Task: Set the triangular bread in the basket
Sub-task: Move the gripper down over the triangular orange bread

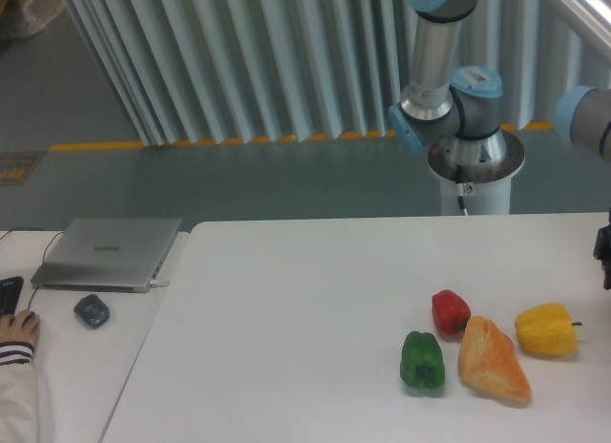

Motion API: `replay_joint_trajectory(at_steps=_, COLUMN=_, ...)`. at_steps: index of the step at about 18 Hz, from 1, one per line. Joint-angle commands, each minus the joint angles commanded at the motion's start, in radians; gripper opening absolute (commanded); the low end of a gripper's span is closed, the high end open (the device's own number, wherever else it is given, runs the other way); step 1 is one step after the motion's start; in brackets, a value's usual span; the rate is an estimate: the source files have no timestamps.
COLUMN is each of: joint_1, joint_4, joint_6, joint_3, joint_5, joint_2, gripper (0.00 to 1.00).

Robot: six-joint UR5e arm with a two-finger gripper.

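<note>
The triangular bread [493, 360] lies on the white table [305, 290] at the lower right of the frame, and that is where your next move has to go. It sits in a tight cluster: a red bell pepper [450, 311] just beside its upper-left end, a green bell pepper [422, 360] just beside it on the left, and a yellow bell pepper [547, 330] near it on the right.

The claw [604, 257] shows only as a dark sliver cut off by the right edge of the frame, above the table and above the yellow pepper (too little of it is in view to tell whether its fingers are spread or pressed together). From there the bread lies down and to the left in the picture, with the yellow pepper between the two.

The loaf's long axis runs on a diagonal, from its blunt upper-left end by the red pepper down to its narrower tip at the lower right. By my reading, you would want to close the claw across that diagonal, over the short width, coming in from above so the neighbouring peppers are not knocked.

No basket is visible in this view, so you cannot yet judge the drop-off. The bread is untouched on the table; the task has not started.
</note>
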Motion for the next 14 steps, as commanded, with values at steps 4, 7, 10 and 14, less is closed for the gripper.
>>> replay_joint_trajectory(at_steps=4, joint_1=-0.015, joint_4=0.000, joint_6=-0.038, joint_3=0.006, joint_5=0.002, joint_2=0.002, gripper=1.00)
replay_joint_trajectory(at_steps=7, joint_1=-0.038, joint_4=0.017, joint_6=-0.159, joint_3=0.000, joint_5=-0.008, joint_2=0.005, gripper=1.00)
replay_joint_trajectory(at_steps=10, joint_1=-0.057, joint_4=0.034, joint_6=-0.207, joint_3=-0.038, joint_5=-0.028, joint_2=0.011, gripper=1.00)
replay_joint_trajectory(at_steps=14, joint_1=-0.087, joint_4=0.098, joint_6=-0.395, joint_3=-0.060, joint_5=-0.031, joint_2=0.012, gripper=1.00)
